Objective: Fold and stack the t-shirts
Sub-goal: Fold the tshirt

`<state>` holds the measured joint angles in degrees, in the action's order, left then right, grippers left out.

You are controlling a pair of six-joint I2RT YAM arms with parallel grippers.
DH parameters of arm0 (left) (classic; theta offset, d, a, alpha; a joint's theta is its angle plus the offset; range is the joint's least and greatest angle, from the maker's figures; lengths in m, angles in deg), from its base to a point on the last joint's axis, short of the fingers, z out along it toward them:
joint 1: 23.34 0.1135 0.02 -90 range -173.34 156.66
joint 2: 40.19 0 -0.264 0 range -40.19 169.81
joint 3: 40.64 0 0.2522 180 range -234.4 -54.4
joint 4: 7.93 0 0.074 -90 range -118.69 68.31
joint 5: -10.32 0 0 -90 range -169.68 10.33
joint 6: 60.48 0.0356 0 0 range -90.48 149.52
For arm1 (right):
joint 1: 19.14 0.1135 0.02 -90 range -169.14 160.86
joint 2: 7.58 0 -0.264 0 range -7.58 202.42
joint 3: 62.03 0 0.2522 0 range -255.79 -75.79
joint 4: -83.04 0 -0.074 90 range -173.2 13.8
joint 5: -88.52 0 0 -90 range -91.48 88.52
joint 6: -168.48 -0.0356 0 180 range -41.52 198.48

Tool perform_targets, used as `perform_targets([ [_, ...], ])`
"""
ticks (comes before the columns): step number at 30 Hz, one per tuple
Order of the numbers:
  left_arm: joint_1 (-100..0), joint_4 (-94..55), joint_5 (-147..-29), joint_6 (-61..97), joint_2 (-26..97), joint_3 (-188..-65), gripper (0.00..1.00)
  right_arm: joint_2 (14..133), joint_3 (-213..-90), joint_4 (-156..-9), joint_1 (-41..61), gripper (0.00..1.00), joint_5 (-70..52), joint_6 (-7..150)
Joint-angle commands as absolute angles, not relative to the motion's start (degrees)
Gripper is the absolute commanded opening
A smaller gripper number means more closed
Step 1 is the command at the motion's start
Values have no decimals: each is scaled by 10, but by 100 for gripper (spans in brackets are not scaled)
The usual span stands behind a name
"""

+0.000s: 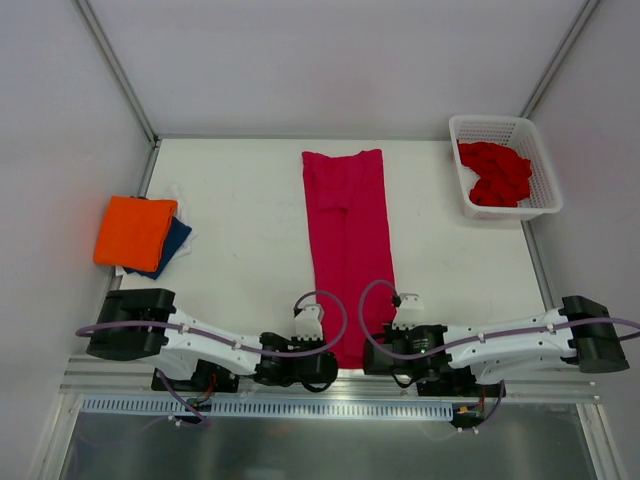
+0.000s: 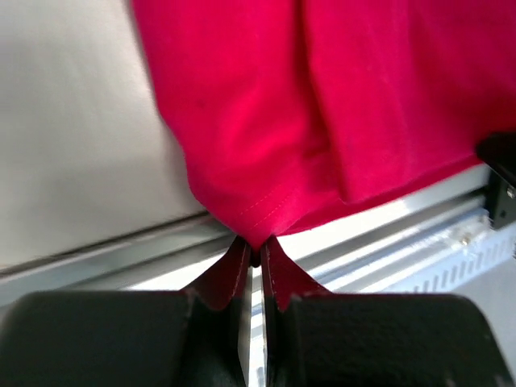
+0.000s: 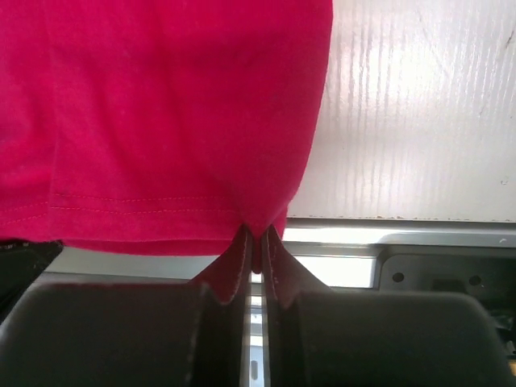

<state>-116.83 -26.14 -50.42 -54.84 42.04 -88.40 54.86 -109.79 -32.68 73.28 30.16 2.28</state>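
Clamped on near hem corners of pink shirt (image 1: 348, 235), lying ahead on desk (image 1: 235, 200): left claw (image 2: 254, 256), right claw (image 3: 256, 242).

The left arm (image 1: 210, 345) and the right arm (image 1: 505, 338) lie low, reaching inward from the outer sides, wrists near each other at the middle. The left gripper (image 2: 254, 246) and the right gripper (image 3: 256, 238) each pinch tight on a near corner of the crimson-pink t-shirt (image 1: 345, 230).

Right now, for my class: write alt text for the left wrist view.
The left gripper is shut on a hem corner of the crimson-pink t-shirt, which lies on a pale table. A metal rail borders the table.
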Motion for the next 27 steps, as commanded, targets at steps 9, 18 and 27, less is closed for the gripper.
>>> perform_targets([
  [9,-1073,-355,-460,-444,357,-903,0,562,-1146,-312,651,0,360,129],
  [18,-1044,-354,-465,-395,386,-959,0,633,-1167,-392,597,0,338,220],
  [27,-999,-355,-486,-349,375,-984,0,646,-1218,-392,546,1,349,301],
])
